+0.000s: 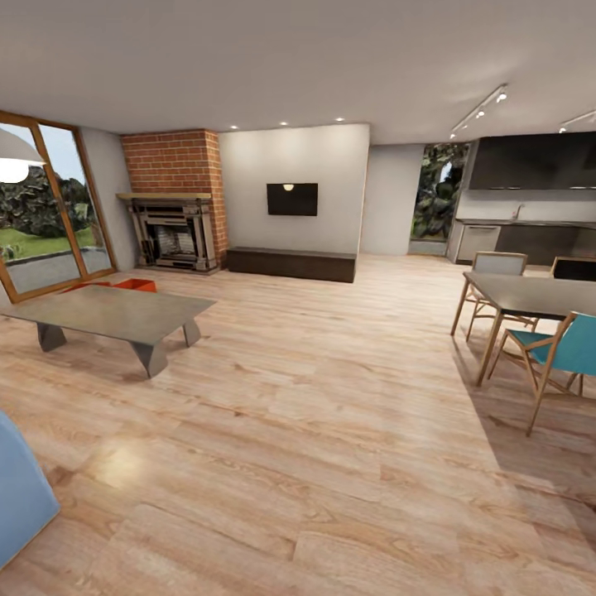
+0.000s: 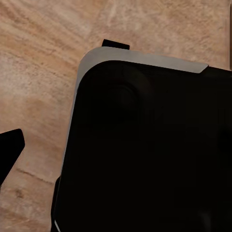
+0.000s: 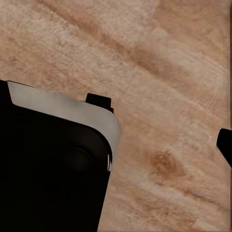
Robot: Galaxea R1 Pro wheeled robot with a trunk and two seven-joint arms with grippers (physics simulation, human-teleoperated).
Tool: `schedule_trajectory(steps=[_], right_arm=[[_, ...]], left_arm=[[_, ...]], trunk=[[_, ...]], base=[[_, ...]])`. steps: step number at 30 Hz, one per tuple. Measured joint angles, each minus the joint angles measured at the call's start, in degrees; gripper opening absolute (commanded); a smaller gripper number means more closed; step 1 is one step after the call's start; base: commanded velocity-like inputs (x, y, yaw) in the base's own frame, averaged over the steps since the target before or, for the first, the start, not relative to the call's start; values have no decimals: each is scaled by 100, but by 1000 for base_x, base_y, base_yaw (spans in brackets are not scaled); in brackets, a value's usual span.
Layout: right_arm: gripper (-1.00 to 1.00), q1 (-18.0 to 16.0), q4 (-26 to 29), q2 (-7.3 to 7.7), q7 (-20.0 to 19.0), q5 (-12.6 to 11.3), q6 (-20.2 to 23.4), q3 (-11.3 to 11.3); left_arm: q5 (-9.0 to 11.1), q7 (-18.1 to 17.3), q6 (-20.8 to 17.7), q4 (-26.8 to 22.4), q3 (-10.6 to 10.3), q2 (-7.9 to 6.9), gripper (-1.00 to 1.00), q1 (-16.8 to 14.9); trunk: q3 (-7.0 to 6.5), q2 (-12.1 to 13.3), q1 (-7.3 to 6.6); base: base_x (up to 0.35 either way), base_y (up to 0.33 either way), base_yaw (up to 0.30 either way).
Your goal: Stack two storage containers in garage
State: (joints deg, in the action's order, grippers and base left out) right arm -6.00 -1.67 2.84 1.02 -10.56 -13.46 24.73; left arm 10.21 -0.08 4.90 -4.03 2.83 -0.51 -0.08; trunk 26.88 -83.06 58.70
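In the head view, two red-orange storage containers sit on the living room's light wood floor, just behind the coffee table. One container [image 1: 137,285] shows its open top. The other container [image 1: 88,285] is a thin sliver above the table's edge. Both are far off at the left, near the glass door. My left gripper [image 2: 116,152] hangs over the wood floor beside the robot's dark base, one black fingertip [image 2: 10,147] at the frame's edge. My right gripper [image 3: 116,145] is likewise spread, with one fingertip [image 3: 225,144] showing. Neither holds anything.
A grey coffee table [image 1: 116,313] stands front left, and a blue sofa corner [image 1: 21,488] is at the near left. A dining table [image 1: 530,294] with chairs [image 1: 555,352] is on the right. A brick fireplace [image 1: 174,223] and low TV bench [image 1: 291,263] line the far wall. Wide wood floor lies between.
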Motion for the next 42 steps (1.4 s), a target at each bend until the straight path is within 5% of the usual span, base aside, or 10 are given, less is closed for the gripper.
schedule_trajectory(steps=[42], right_arm=[[100,0,0,-35,17,-12,34,0]], left_arm=[[25,0,9,0,9,23,100,0]], trunk=[[0,0,0]], base=[[324,0,0]])
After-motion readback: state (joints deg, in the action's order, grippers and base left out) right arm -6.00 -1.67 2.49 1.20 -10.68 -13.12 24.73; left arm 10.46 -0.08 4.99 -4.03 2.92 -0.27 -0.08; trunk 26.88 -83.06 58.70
